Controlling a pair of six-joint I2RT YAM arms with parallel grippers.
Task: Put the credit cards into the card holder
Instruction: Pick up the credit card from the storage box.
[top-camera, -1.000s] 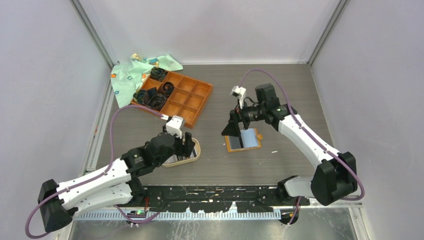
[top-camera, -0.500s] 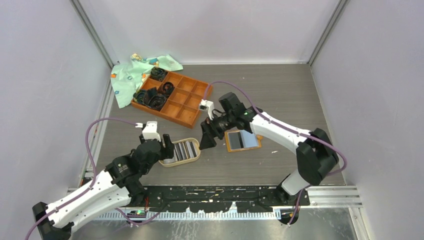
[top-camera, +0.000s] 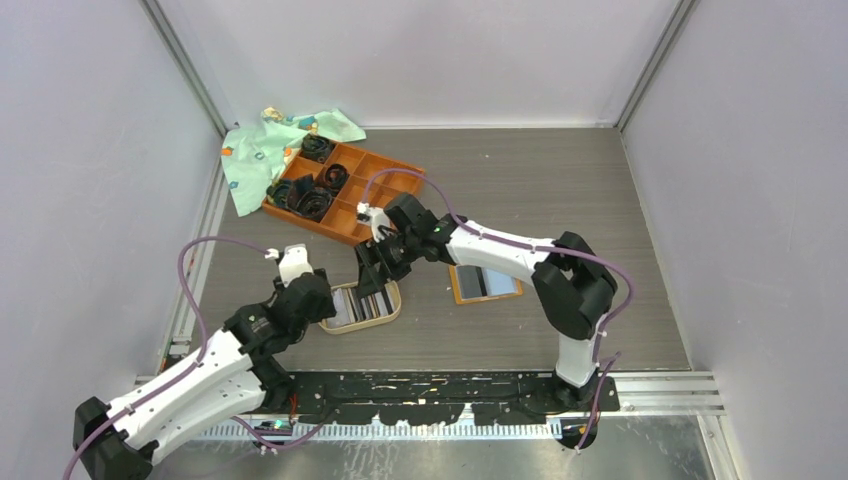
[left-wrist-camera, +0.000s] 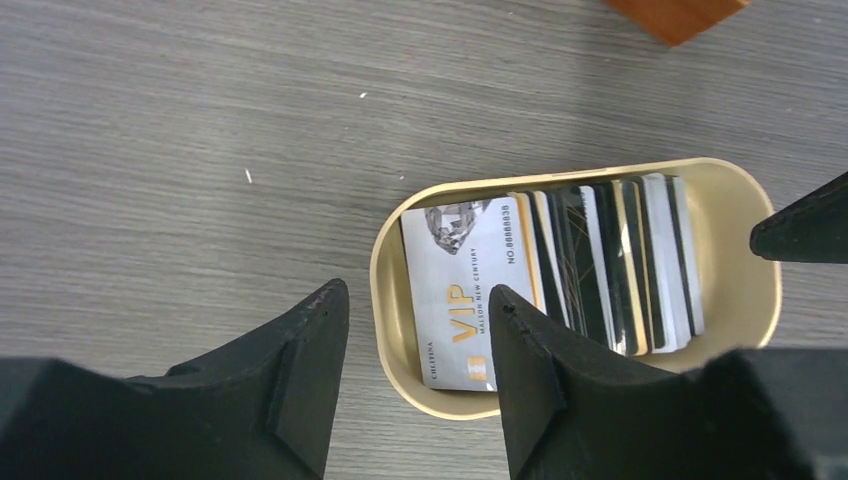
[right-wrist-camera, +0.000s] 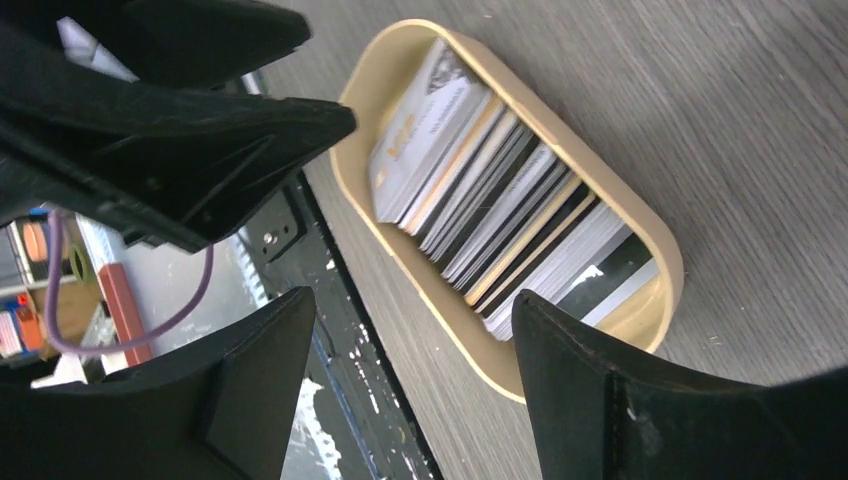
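Grey surface from above: the tabletop (top-camera: 600, 180) carries an orange-brown compartment tray (top-camera: 378, 197) at upper left of centre, with a patterned cloth (top-camera: 255, 145) at its far corner.
Card holder from above: the card holder (top-camera: 485, 283) lies unfolded right of centre, grey pockets up, its upper edge partly beneath the right arm.
Credit cards from above: the credit cards (top-camera: 362, 303) sit packed in an oval tan dish (top-camera: 380, 322) left of centre.
Claws from above: the left claw (top-camera: 322, 305) is at the dish's left end; the right claw (top-camera: 372, 272) is at its upper edge.
Left wrist view, cards: the row (left-wrist-camera: 600, 265) stands on edge in the dish (left-wrist-camera: 735, 290); the front card is silver with gold "VIP".
Left wrist view, claw: the jaws (left-wrist-camera: 418, 292) stand apart with nothing clamped, one finger over bare tabletop, the other over the front card; contact cannot be told.
Right wrist view, claw: the jaws (right-wrist-camera: 412, 300) stand apart and empty at the lower frame edge.
Right wrist view, dish: the dish (right-wrist-camera: 660, 300) and its cards (right-wrist-camera: 500, 220) fill mid-frame; the left claw shows black at upper left.
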